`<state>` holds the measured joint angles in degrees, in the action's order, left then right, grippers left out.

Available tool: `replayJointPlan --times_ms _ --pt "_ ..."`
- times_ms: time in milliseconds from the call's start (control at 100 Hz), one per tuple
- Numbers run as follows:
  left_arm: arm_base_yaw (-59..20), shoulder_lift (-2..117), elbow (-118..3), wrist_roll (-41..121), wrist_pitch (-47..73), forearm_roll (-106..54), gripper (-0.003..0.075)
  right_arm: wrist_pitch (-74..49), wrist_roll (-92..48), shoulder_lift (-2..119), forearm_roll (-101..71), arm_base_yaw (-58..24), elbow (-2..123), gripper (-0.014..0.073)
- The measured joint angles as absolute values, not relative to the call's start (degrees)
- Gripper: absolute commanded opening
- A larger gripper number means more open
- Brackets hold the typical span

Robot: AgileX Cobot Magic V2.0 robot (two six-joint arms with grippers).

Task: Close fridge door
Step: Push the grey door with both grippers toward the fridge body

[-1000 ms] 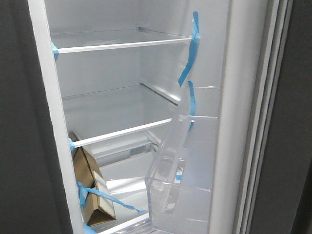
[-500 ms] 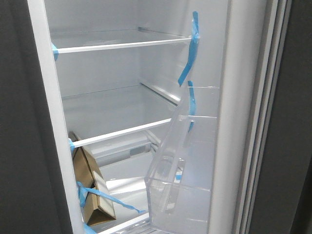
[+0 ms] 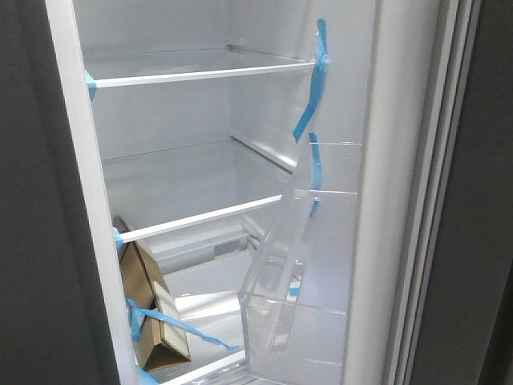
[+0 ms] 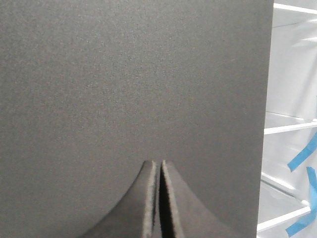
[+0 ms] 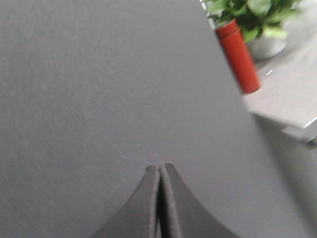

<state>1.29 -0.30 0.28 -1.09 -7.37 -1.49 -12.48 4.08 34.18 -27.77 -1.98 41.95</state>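
The fridge door (image 3: 393,160) stands open at the right of the front view, its white inner face towards the compartment, with a clear plastic bin (image 3: 292,305) and blue tape strips (image 3: 319,64). Neither gripper shows in the front view. In the right wrist view my right gripper (image 5: 159,167) is shut and empty. Its tips are at or very near the door's flat dark-grey outer face (image 5: 99,74). In the left wrist view my left gripper (image 4: 160,162) is shut and empty, close before a dark-grey panel (image 4: 124,74).
The narrower dark panel with a white strip (image 3: 32,200) borders the open compartment on the left. Inside are white-edged glass shelves (image 3: 200,74) and a taped cardboard box (image 3: 152,313). Beyond the door's edge stand a red bottle (image 5: 238,58) and a green plant (image 5: 252,12).
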Motion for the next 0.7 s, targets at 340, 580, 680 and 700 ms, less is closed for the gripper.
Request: replayJointPlan --times_ms 340,580,680,700 --pt "1.3 -0.3 0.3 -1.1 -7.4 -1.5 -0.002 -11.6 4.1 41.1 -55.1 -2.0 41.9 -0.0046" --pt "1.3 -0.3 0.3 -1.1 -7.4 -1.5 -0.002 -12.8 4.1 46.5 -60.7 -2.0 42.2 -0.0046" --pt "1.3 -0.3 0.3 -1.1 -7.4 -1.5 -0.002 -13.9 4.2 48.7 -61.0 -2.0 43.6 -0.0046" --pt "1.3 -0.3 0.3 -1.1 -7.4 -1.5 -0.002 -14.3 4.2 49.0 -61.0 -2.0 44.0 -0.0046"
